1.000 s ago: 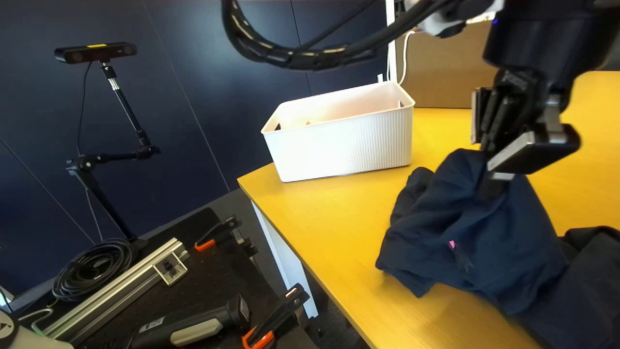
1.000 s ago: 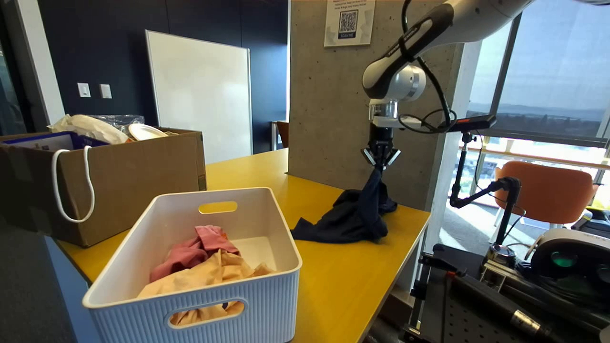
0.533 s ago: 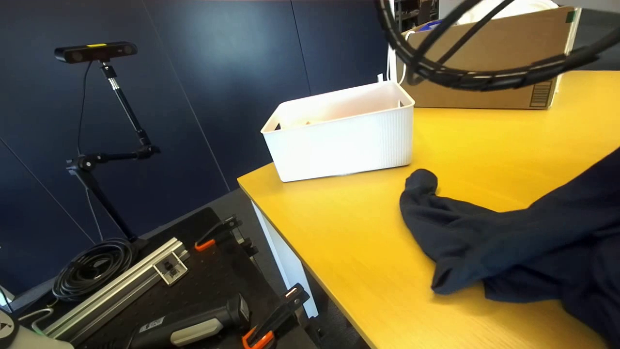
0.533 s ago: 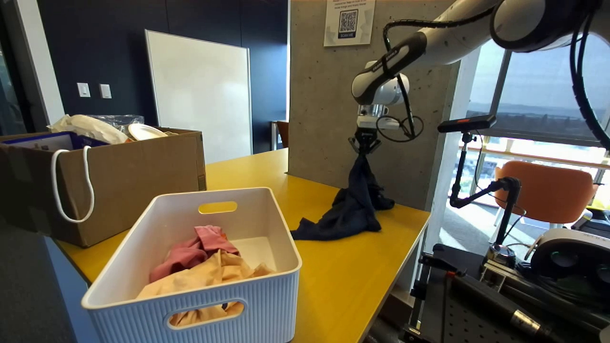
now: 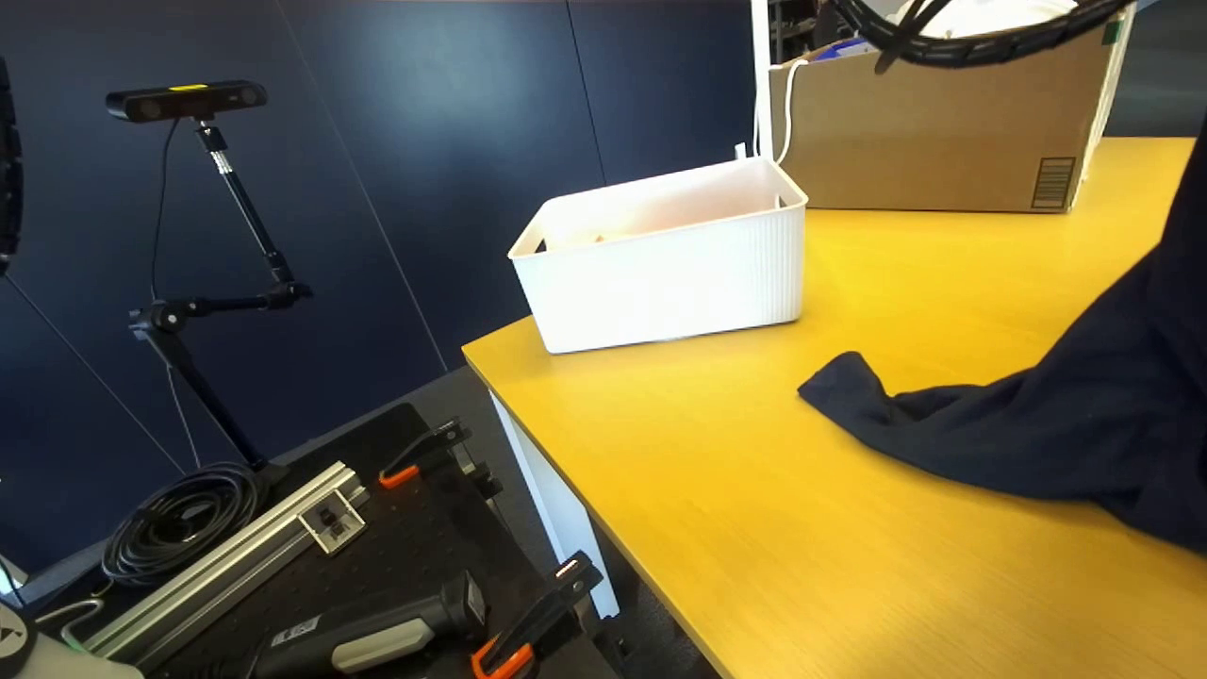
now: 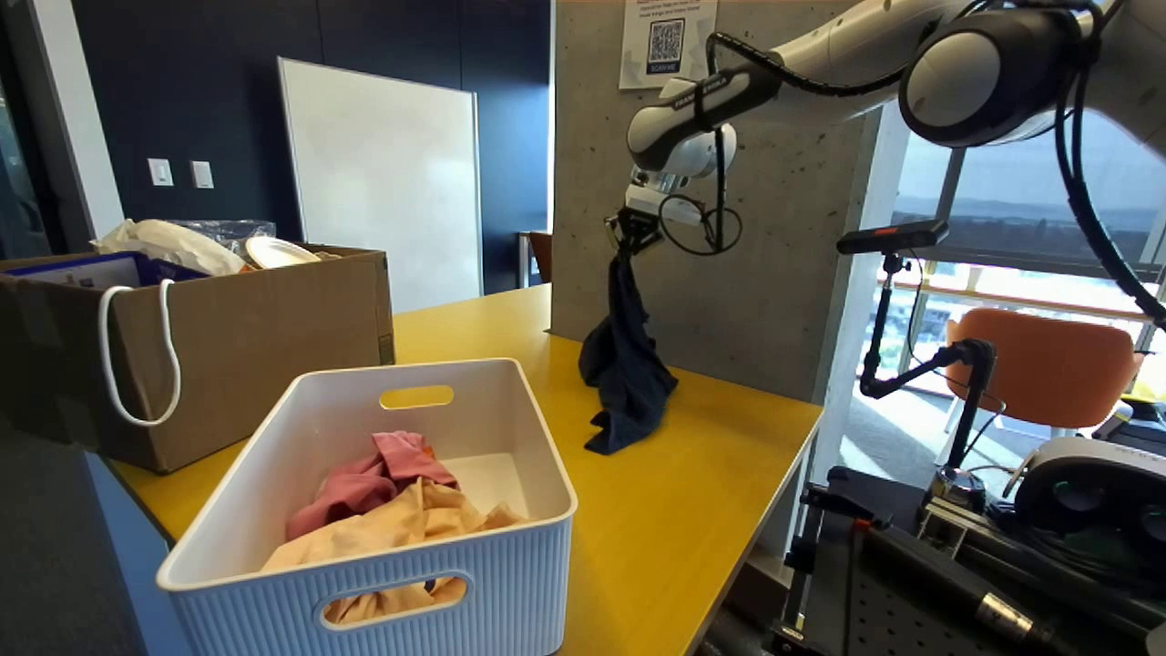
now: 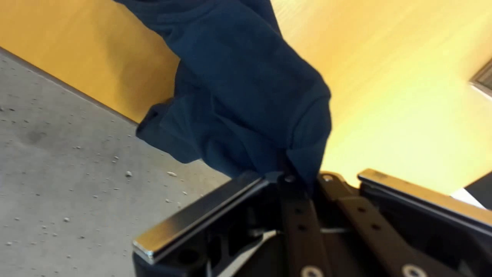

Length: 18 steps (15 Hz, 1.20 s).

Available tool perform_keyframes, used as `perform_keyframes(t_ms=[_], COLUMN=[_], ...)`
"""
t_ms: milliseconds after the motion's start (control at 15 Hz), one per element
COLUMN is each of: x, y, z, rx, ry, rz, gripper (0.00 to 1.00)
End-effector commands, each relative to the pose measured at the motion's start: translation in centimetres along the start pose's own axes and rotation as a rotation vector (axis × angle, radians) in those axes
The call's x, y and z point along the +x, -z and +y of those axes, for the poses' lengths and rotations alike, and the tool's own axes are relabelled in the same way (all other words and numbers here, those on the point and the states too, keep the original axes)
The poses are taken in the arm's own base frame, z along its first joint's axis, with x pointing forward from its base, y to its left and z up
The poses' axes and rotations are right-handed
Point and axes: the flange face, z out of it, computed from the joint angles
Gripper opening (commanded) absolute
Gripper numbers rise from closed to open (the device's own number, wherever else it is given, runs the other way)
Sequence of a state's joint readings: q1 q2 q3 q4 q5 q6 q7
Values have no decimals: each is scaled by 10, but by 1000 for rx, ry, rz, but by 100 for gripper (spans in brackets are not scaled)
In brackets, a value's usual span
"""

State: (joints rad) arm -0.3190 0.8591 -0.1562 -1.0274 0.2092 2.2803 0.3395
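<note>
In an exterior view, the Franka arm (image 6: pixel 679 128) reaches in from the upper right and slopes down to its wrist; the pincer (image 6: pixel 625 250), pointing down with a slight tilt, is clenched on the top of a navy cloth (image 6: pixel 629 374) that hangs down to the yellow surface (image 6: pixel 638 547) before a concrete pillar (image 6: pixel 756 310). Nearer the camera, a ridged white bin (image 6: pixel 519 583) holds pink fabric (image 6: pixel 355 487) and peach fabric (image 6: pixel 401 528), near a cardboard box (image 6: pixel 273 337); a whiteboard (image 6: pixel 383 191) stands by the dark wall (image 6: pixel 209 82). FRANKA reads on the arm, and a poster (image 6: pixel 700 46) shows a QR code (image 6: pixel 665 41) above "SCAN ME". In an exterior view, a black cable (image 5: pixel 952 50) loops in at the top, the pincer being out of frame; the cloth's tail shows at the right, seemingly resting on the surface, and the box carries a striped mark (image 5: pixel 1052 182) too small to read. In the wrist view, the pincer enters from below, its jaws together on the cloth's bunched edge, with the pillar's pitted face at the left.
</note>
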Motion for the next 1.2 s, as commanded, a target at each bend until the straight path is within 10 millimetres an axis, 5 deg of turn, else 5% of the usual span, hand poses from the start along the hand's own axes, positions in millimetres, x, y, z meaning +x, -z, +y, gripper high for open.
perform_keyframes(t_ms=[0,267,667,1133], x=[8,14,24,-2], y=[29,53,94,217], z=[-42,-55,-6,28], rx=[90,129,79,2], ry=[41,53,36,169], rz=[70,108,47,-245], gripper=[1,1,1,1])
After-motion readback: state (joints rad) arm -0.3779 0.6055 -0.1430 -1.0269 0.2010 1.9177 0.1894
